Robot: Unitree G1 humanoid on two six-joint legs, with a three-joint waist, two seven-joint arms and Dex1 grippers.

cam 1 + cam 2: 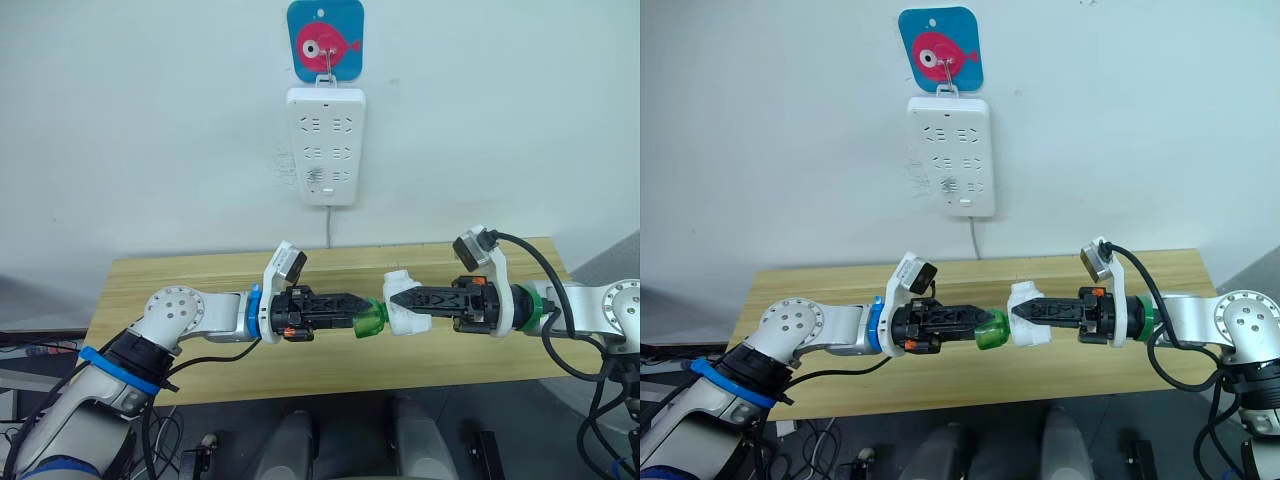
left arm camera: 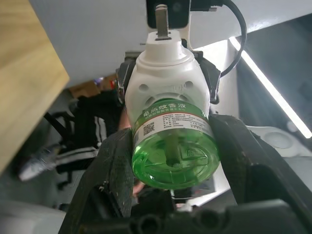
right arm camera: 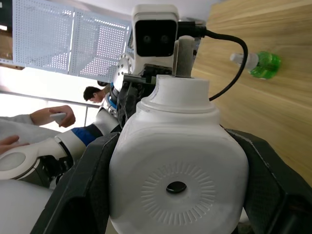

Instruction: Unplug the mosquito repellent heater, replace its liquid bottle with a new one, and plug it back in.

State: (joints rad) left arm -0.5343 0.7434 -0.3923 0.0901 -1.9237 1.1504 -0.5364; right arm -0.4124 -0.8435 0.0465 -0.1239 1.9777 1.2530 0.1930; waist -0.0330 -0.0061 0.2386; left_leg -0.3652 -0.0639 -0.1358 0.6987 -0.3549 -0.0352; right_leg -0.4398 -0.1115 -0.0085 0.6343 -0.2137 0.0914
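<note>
Nearest to me, the left gripper (image 1: 358,312) had its black fingers clamped around a green liquid bottle (image 2: 174,157), whose label bore Chinese print and a small QR code, too fine to read. That bottle was still seated in the mosquito repellent heater (image 1: 407,303), which the right gripper (image 1: 392,298) held tight from the opposite side, above the wooden table (image 1: 200,275). A second green bottle (image 3: 258,62) stood upright on the tabletop. On the wall hung a white power strip (image 1: 326,145) beneath a blue plaque with a pink fish (image 1: 325,40).
</note>
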